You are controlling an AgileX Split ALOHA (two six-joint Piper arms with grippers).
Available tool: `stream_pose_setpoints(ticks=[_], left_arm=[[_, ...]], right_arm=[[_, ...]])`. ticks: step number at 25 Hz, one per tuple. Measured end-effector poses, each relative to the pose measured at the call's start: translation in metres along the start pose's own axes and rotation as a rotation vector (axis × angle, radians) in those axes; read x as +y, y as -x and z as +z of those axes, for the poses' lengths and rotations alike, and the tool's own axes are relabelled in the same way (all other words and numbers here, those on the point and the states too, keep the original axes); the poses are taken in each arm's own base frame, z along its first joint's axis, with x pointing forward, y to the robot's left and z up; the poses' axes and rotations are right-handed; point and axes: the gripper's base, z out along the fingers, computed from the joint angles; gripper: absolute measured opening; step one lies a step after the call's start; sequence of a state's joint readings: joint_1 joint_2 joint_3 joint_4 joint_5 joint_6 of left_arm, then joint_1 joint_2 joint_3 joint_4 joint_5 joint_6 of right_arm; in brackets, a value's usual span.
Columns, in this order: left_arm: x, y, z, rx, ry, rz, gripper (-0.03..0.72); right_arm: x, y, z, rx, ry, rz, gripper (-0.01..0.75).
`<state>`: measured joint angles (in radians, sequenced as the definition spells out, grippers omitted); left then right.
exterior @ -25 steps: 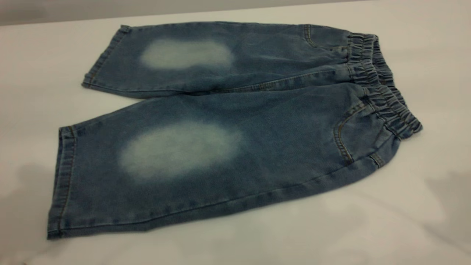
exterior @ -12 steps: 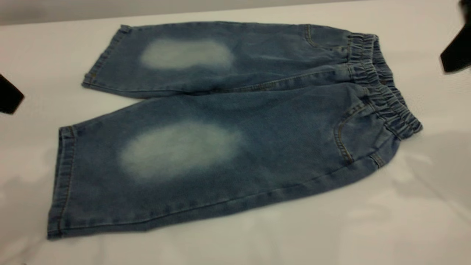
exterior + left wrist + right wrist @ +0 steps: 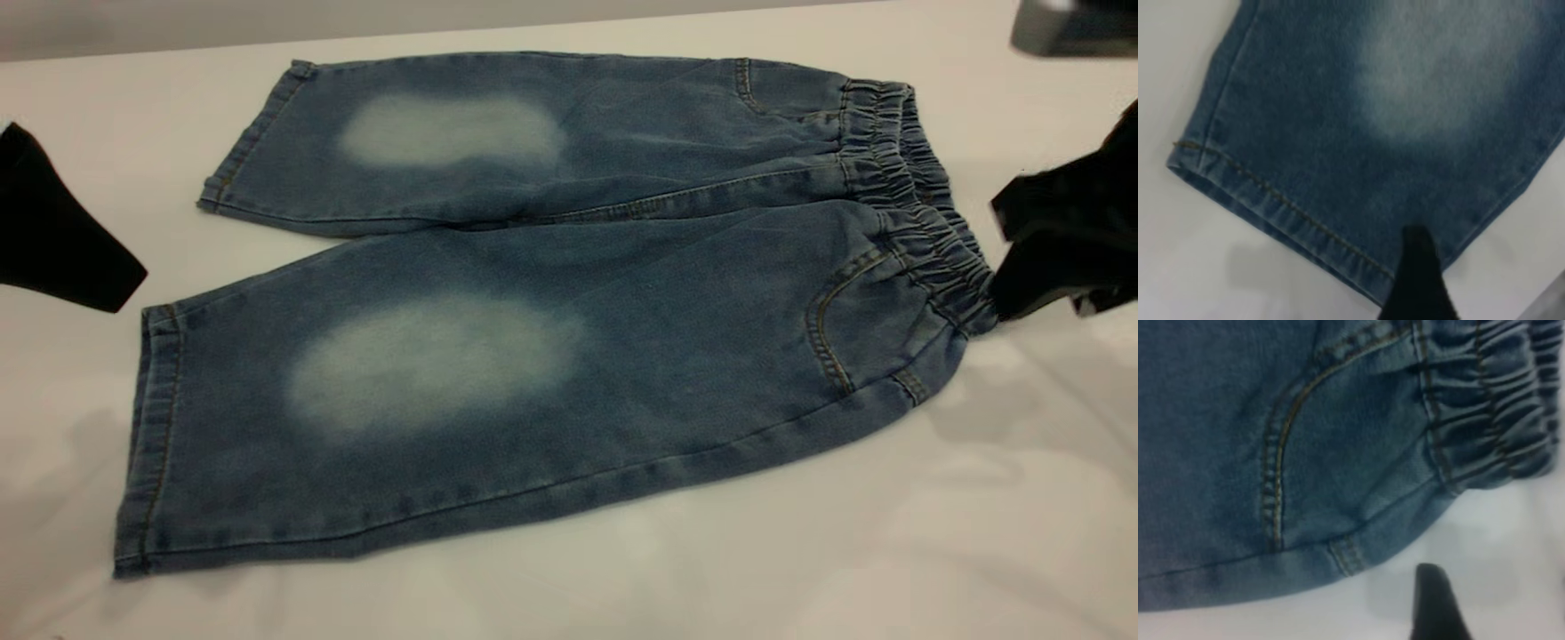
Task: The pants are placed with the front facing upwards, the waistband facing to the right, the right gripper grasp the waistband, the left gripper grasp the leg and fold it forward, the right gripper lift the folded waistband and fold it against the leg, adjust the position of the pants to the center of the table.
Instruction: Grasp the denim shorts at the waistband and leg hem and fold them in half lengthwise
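Worktop (image 3: 569,587) of pale white carries everything and is much larger than the clothing. Spread flat on it are the pants (image 3: 533,311), blue denim with the front side up, the two legs pointing to the left and a pale faded oval on each one. The waistband (image 3: 916,204), gathered and elastic, lies at the right end. The right gripper (image 3: 1053,258) is at the near right end of the waistband, touching or almost touching it; whether it is open I cannot tell. The left gripper (image 3: 62,240) is just left of the near leg's hem (image 3: 151,444), apart from the cloth, and its opening I cannot tell either.
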<state>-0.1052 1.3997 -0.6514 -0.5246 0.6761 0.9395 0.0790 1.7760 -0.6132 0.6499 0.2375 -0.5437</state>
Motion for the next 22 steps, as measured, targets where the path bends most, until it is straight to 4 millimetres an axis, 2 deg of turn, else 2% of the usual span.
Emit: stream_pose_setpoints(ticks=[2, 11, 16, 22], left_arm=[[0.0, 0.0, 0.0, -0.001, 0.003, 0.001, 0.49], [0.0, 0.0, 0.0, -0.002, 0.0, 0.001, 0.494], [0.0, 0.0, 0.0, -0.003, -0.001, -0.002, 0.494], [0.0, 0.001, 0.0, -0.008, 0.005, -0.003, 0.494]], right_arm=[[0.002, 0.001, 0.006, 0.043, 0.028, -0.008, 0.407], [0.013, 0.01, 0.001, 0.076, 0.127, 0.045, 0.581], [0.013, 0.013, 0.001, 0.046, 0.145, 0.054, 0.587], [-0.009, 0.019, -0.003, 0.001, 0.169, 0.148, 0.587]])
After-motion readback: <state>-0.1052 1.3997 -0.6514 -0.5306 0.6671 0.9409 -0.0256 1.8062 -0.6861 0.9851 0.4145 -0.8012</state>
